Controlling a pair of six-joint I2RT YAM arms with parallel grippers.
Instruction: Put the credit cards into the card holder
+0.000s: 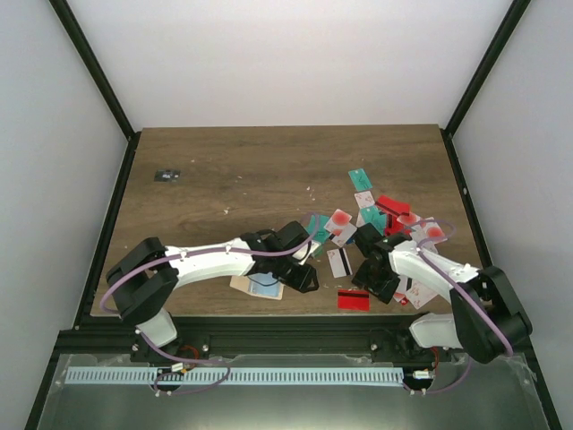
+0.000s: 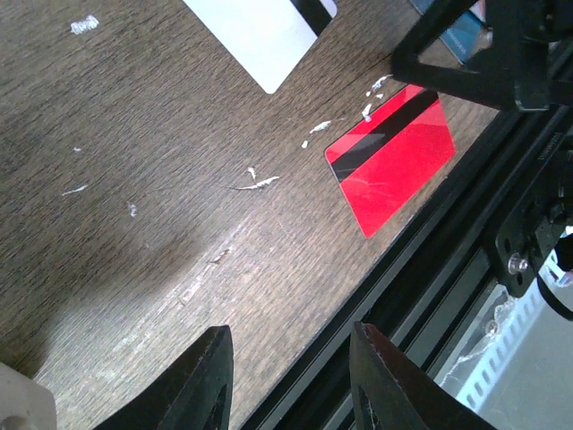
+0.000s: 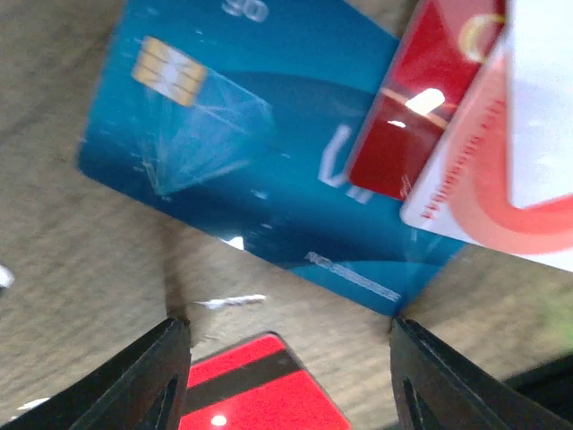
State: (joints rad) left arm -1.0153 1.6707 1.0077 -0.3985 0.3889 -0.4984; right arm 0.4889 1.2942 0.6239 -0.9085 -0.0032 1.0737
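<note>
The beige card holder [image 1: 253,288] lies near the table's front edge, partly under my left arm; its corner [image 2: 20,403] shows in the left wrist view. My left gripper [image 1: 303,276] [image 2: 291,345] hovers open over bare wood at the front edge, holding nothing. A red card with a black stripe [image 1: 353,299] [image 2: 391,157] lies between the two grippers, with a white striped card [image 1: 338,261] [image 2: 264,31] behind it. My right gripper [image 1: 373,279] [image 3: 286,324] is open just above the table. A blue card [image 3: 251,170], a dark red card [image 3: 421,98] and a white card with a red circle [image 3: 510,179] lie ahead of it, and the red striped card [image 3: 260,385] lies below.
More teal, red and white cards [image 1: 385,210] are scattered at the right middle of the table. A small dark flat object [image 1: 167,175] lies at the far left. The black frame rail [image 2: 421,278] runs along the table's front edge close to my left fingers.
</note>
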